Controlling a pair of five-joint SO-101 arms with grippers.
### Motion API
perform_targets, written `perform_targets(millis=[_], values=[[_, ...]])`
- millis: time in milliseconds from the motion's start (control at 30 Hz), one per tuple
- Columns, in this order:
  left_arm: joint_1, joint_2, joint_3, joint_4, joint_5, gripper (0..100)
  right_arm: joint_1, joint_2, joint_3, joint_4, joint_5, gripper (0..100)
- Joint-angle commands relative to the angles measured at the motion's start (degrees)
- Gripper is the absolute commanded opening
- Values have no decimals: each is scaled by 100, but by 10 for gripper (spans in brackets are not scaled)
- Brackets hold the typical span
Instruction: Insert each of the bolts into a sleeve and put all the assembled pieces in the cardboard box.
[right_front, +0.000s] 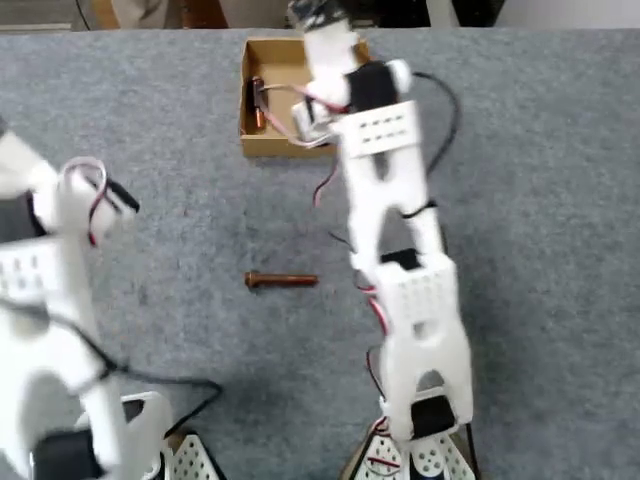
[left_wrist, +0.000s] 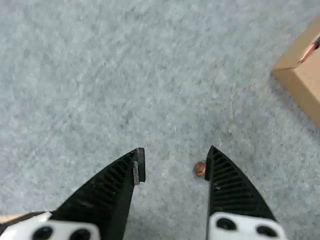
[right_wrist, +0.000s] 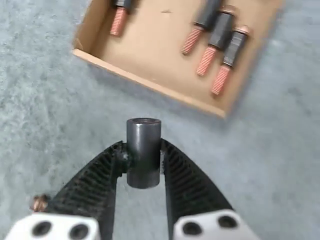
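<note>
Right wrist view: the jaws of the right arm (right_front: 385, 200) are closed partway on a dark metal sleeve (right_wrist: 143, 150). They pinch it across its barrel, so it stands upright between them with its open bore showing at the end. The sleeve hangs over the grey worktop (right_wrist: 45, 115), just beside the near wall of the cardboard box (right_wrist: 150, 82) and outside it. Four assembled pieces lie flat in the box, copper threads sticking out of dark sleeves. Three are side by side (right_wrist: 220, 37) and one lies apart from them (right_wrist: 119, 15).

Left wrist view: the jaws of the left arm (right_front: 60, 260) are about half open with nothing held between them. The copper head of the loose bolt (left_wrist: 200, 168) peeps out at the inner edge of one jaw's tip; whether they touch cannot be told here. A corner of the box sits farther off.

High view: the bolt lies flat and bare in the middle of the frame, head to the left, apart from both arms. The box sits at upper centre. The right arm stretches from the lower centre of the frame up to the box and covers its right part, with loose wires (right_front: 325, 185) hanging alongside. The left arm stands at the left edge. Open worktop runs between the arms around the bolt and across the whole right side of the frame.
</note>
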Motion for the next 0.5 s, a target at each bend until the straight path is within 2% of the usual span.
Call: perform_targets(millis=[0, 100, 233, 367, 467], values=[[475, 611, -536, 158, 220, 201, 585, -1719, 1349, 79, -229, 2], [1327, 760, -404, 158, 615, 203, 989, -2369, 2264, 70, -334, 2], [2523, 1103, -229, 132, 774, 205, 1455, -2712, 2967, -62, -501, 2], [2954, 1824, -202, 132, 809, 205, 1807, -2721, 3143, -255, -747, 2], [3130, 2651, -193, 132, 1327, 205, 1938, -2721, 3143, -255, -782, 2]])
